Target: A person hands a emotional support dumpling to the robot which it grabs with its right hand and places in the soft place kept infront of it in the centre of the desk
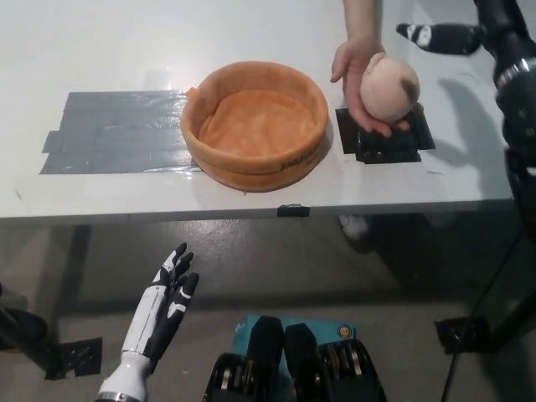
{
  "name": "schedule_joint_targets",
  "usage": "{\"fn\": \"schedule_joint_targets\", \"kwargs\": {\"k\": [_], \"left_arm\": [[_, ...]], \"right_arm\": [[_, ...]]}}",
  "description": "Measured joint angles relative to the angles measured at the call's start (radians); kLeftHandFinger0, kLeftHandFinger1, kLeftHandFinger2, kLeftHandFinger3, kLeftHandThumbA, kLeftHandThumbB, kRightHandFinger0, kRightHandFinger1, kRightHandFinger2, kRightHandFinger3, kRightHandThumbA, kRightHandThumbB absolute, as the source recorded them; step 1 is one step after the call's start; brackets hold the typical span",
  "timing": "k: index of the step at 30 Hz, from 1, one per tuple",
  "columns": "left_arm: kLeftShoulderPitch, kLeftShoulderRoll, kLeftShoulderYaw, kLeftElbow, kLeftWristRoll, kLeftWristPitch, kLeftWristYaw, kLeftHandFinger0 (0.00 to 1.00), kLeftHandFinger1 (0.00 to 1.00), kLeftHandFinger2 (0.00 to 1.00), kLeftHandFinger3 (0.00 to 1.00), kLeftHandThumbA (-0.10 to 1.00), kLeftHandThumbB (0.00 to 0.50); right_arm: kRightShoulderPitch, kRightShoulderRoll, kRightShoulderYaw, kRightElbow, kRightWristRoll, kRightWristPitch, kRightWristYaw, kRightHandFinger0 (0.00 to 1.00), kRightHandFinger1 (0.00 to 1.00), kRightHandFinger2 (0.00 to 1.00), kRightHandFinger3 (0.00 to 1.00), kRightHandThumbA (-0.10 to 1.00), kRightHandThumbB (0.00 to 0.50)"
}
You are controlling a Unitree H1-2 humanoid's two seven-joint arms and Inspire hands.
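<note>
dumpling (389, 85): cupped in a person's hand (358, 77) over the black tape patch (383, 139), right of the orange soft basket (254, 126) on the table (100, 50) | right hand (469, 29): raised above the dumpling, apart from it, finger state cannot be told | left hand (163, 306): below the table edge, fingers spread, empty

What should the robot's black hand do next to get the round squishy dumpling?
Probably bring the right hand down and left toward the dumpling and close around it. The person's hand holds it above the black tape square, and the right hand is open, up near the picture's top right, not touching it. The orange basket waits. The left hand rests below the desk.
</note>
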Motion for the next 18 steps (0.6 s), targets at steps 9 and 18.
{"fn": "schedule_joint_targets", "kwargs": {"k": [9, 18], "left_arm": [[-0.004, 0.001, -0.001, -0.004, 0.004, 0.000, 0.000, 1.00, 1.00, 1.00, 1.00, 0.95, 0.078], [-0.014, 0.001, -0.001, -0.008, 0.007, 0.001, -0.001, 1.00, 1.00, 1.00, 1.00, 0.93, 0.064]], "right_arm": [[-0.124, 0.032, 0.040, 0.328, -0.003, 0.032, 0.023, 1.00, 1.00, 1.00, 1.00, 0.93, 0.402], [-0.130, 0.082, 0.055, 0.491, 0.019, 0.031, 0.057, 1.00, 1.00, 1.00, 1.00, 0.95, 0.377]]}}
